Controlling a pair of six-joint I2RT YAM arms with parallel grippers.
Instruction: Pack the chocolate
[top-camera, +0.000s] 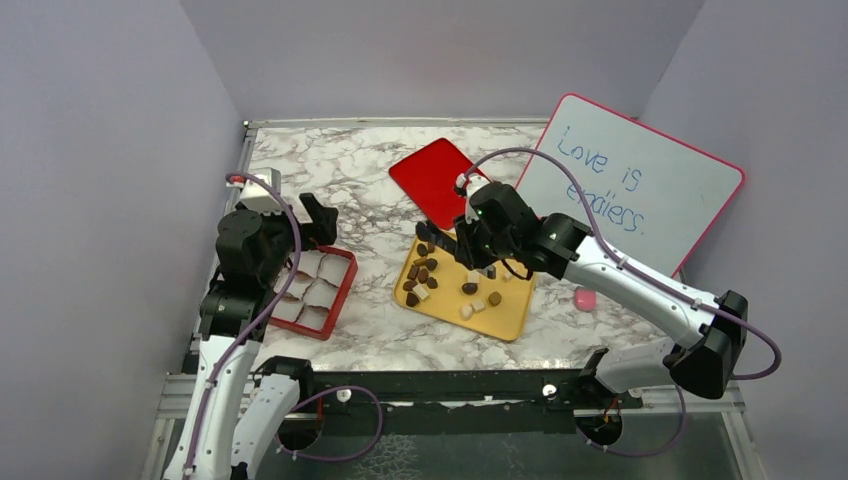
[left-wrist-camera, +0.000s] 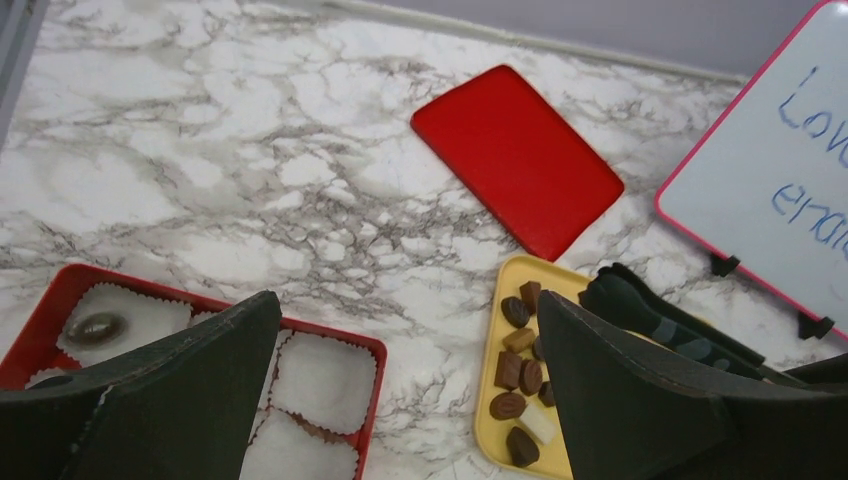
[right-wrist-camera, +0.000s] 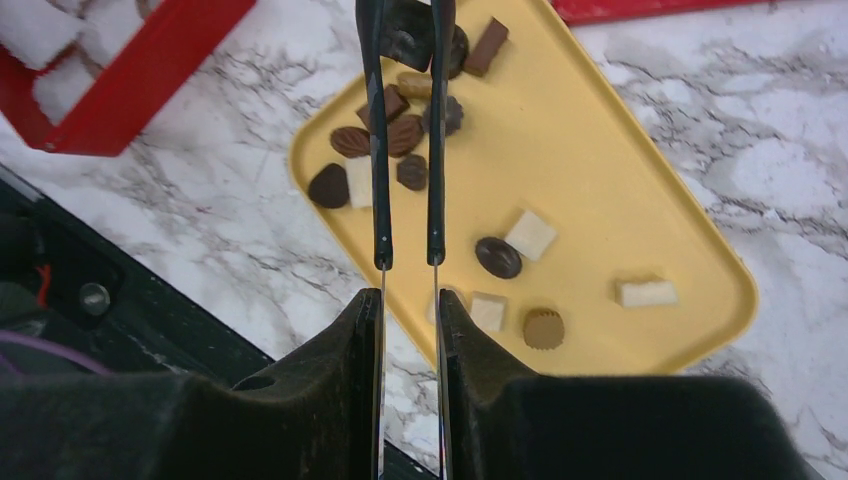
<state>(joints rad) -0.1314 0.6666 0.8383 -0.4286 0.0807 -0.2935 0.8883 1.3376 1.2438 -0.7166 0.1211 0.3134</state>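
The chocolates (top-camera: 425, 272) lie on a yellow tray (top-camera: 505, 322): dark brown, tan and cream-white pieces, heaped at its left end and scattered to the right. They also show in the right wrist view (right-wrist-camera: 400, 135) and the left wrist view (left-wrist-camera: 517, 372). My right gripper (top-camera: 478, 245) (right-wrist-camera: 410, 300) is shut on black-tipped metal tongs (right-wrist-camera: 381, 150). Their tips hang over the heap, close together, with something dark between them that I cannot identify. My left gripper (top-camera: 305, 228) (left-wrist-camera: 410, 330) is open and empty above a red box (top-camera: 345, 285) of white paper cups. One dark chocolate (left-wrist-camera: 95, 327) sits in a cup.
The red lid (top-camera: 432, 175) lies flat behind the tray. A pink-framed whiteboard (top-camera: 630, 180) leans at the back right, with a small pink object (top-camera: 585, 299) below it. Grey walls close in the marble table on three sides.
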